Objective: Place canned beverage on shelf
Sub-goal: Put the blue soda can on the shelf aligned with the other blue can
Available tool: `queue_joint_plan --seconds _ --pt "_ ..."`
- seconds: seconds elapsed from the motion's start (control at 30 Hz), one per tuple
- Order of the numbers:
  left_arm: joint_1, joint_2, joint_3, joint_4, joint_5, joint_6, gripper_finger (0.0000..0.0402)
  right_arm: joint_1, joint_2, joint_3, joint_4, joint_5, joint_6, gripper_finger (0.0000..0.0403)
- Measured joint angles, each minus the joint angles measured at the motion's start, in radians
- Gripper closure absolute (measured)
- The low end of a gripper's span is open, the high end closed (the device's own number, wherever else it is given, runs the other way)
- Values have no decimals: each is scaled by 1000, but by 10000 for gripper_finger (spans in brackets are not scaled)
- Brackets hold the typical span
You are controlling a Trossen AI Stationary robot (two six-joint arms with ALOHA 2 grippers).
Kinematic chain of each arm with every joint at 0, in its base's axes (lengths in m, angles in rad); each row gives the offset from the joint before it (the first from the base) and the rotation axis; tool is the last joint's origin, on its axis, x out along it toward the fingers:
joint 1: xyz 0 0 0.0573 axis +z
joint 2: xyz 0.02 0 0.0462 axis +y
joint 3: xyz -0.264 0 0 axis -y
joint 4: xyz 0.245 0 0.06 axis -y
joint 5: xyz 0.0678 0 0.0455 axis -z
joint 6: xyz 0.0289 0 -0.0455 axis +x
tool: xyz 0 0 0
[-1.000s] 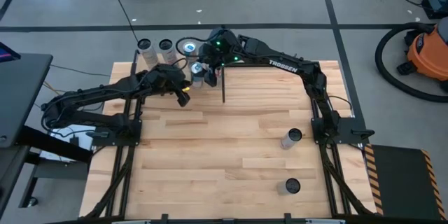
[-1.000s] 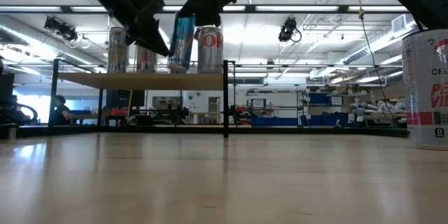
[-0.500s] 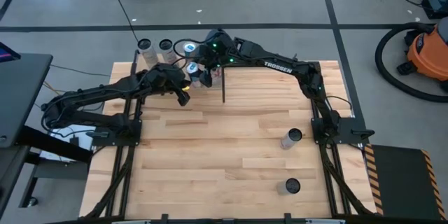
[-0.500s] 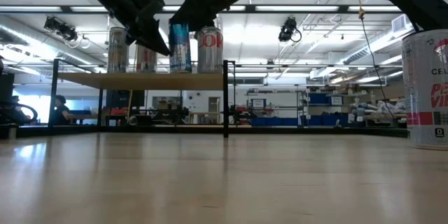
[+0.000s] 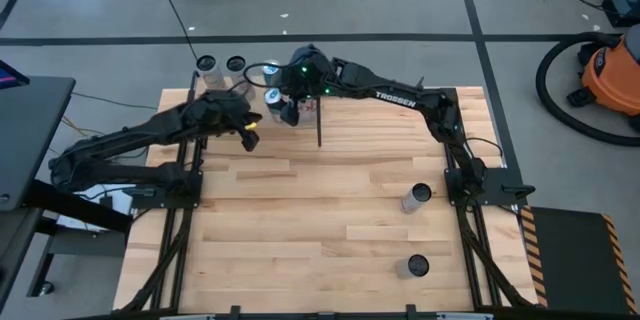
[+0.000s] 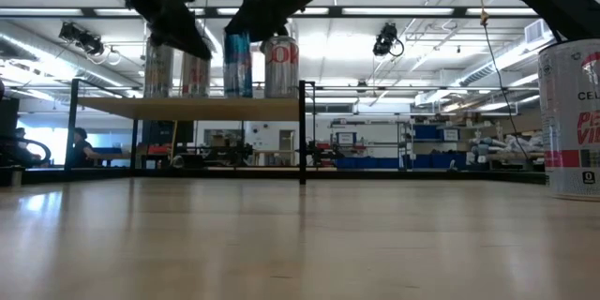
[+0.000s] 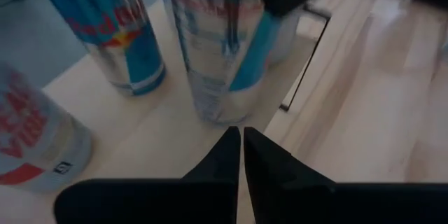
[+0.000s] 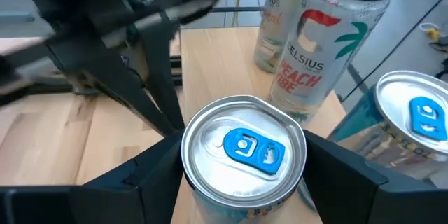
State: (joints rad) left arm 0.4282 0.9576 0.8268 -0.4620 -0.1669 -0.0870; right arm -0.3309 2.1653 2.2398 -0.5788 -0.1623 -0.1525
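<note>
On shelf [image 6: 187, 105], right fingers [image 8: 154, 175] grip can [image 8: 243, 155].

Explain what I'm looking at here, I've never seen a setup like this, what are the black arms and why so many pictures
These are two robot arms at a wooden table, each ending in a two-finger gripper. One picture looks straight down from above, one looks level across the tabletop, and two come from cameras on the arms' wrists. At the table's far edge stands a small raised shelf with several drink cans on it. The right gripper is closed around a can with a blue tab, holding it upright at the shelf among the other cans. The left gripper is shut and holds nothing; it sits just beside them. Two more cans stand on the table near the right arm's base.
</note>
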Motion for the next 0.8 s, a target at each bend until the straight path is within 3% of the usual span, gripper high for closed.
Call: queue_joint_plan --seconds 0.3,0.57,0.8 --pt "0 -101 0 -45 0 -39 381 36 1 -1 95 178 112 133" --pt "0 -110 0 -105 0 -39 381 33 12 -1 91 204 241 133" --pt "0 -109 0 -119 -1 -37 381 37 38 2 91 261 205 133"
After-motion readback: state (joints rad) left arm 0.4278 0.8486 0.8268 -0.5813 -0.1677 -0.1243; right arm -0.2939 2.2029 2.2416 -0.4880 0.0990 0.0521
